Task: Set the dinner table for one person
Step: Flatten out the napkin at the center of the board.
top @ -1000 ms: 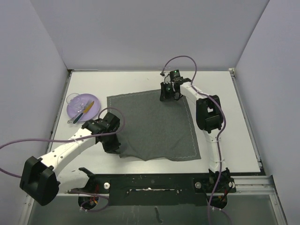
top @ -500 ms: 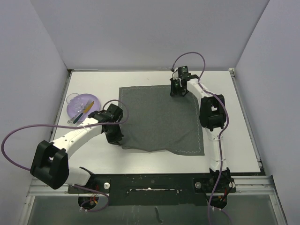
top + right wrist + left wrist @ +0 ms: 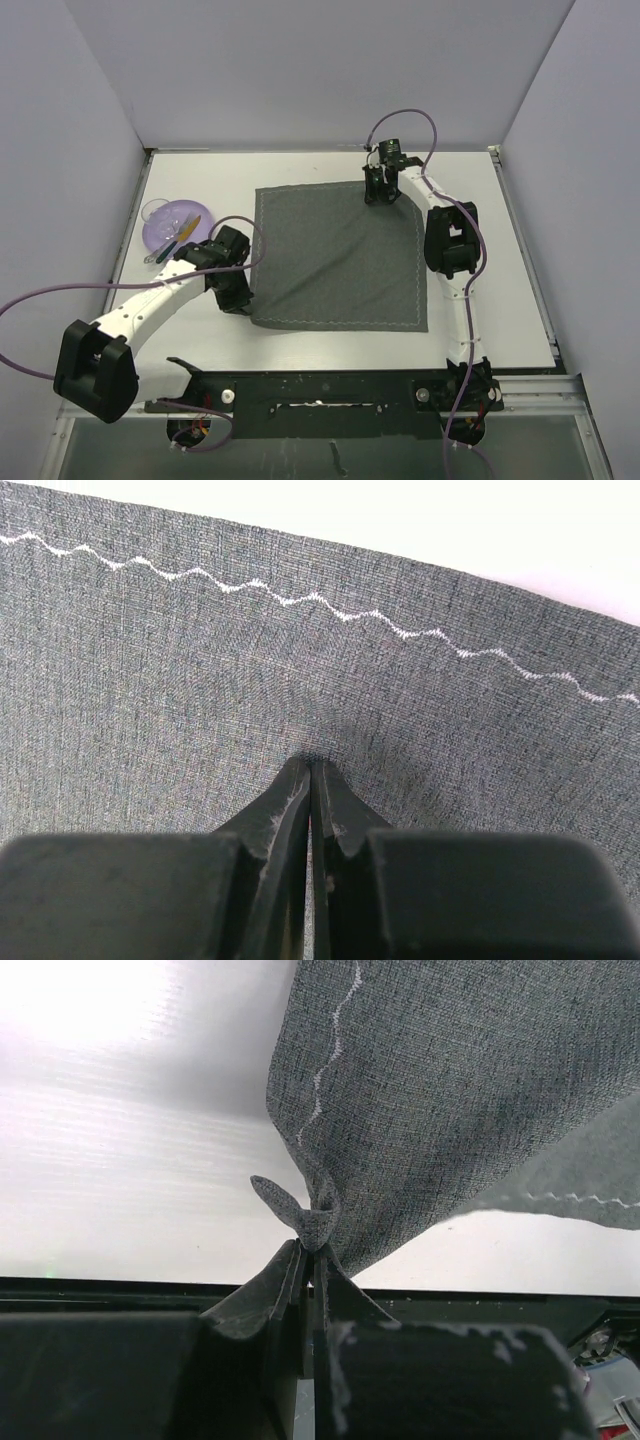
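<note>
Placemat (image 3: 340, 255) lies mid dinner table (image 3: 500, 250), roughly square to its edges. Left gripper (image 3: 308, 1250) is clamped on the near-left corner; cloth is bunched there and seems slightly lifted. Right gripper (image 3: 312, 765) is on the cloth just inside the far edge, toward the right corner. The mat spans diagonally between them. Purple plate (image 3: 172, 222) sits just left of it, nearer the left arm.

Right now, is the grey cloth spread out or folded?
Spread out, not quite flat: the cloth has its near corner pinched up by the left tool, with the right tool on it near the far edge.
</note>
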`<state>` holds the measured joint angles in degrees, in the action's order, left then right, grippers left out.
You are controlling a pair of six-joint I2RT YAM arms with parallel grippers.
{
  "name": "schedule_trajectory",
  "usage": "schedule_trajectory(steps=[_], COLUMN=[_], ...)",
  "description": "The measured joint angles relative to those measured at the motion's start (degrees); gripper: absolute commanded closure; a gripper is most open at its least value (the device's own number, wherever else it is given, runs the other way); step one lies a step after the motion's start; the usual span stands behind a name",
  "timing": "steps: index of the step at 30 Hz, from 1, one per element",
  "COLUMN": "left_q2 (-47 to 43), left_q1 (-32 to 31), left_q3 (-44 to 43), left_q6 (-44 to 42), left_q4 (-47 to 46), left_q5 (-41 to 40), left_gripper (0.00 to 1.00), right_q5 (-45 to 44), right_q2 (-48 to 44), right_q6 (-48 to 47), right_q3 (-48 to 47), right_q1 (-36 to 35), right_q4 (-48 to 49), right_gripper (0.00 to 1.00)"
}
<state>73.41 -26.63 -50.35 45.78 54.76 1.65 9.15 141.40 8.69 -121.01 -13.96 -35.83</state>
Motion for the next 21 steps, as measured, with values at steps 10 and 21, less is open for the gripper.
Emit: schedule_trajectory(steps=[10, 21], left_q2=[-2.36, -2.23], left_q1=[-1.11, -1.51], left_q3=[2.1, 0.96], left_q6=[0.09, 0.17], left_q4=[2.23, 2.32], left_q5=[1.99, 0.13], left_gripper=[0.02, 0.02], right_q5=[-1.7, -2.1], right_q2=[0.0, -1.07], right_q6=[-1.01, -2.73], right_q3=[0.0, 1.64], right_q1=[-0.76, -1.9], right_q4=[-0.09, 0.81], right_gripper=[1.0, 1.0])
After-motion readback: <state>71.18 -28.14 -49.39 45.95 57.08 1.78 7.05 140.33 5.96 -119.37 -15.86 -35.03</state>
